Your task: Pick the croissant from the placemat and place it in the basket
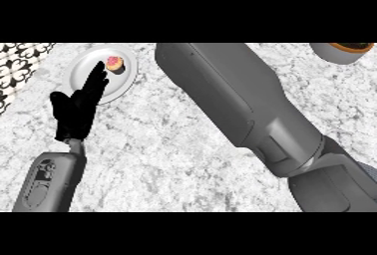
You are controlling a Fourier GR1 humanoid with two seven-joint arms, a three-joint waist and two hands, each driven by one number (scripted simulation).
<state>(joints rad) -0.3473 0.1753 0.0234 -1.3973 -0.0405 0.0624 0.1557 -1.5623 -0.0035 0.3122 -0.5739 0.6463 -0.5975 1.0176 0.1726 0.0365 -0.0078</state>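
No croissant shows in the head view. A strip of the black-and-white patterned placemat [16, 67] lies at the far left edge. At the top right corner sits part of a grey round container with a brown rim [340, 52], which may be the basket. My left hand [74, 112] stands open at the left, fingers straight and pointing up over the edge of a plate. My right forearm [236, 99] crosses the middle of the view toward the top edge, where its hand is cut off from sight.
A white plate [119, 83] lies at the upper left on the marble counter [162, 164]. It carries a small round pastry with a pink top [115, 63]. The left fingertips overlap the plate just beside the pastry.
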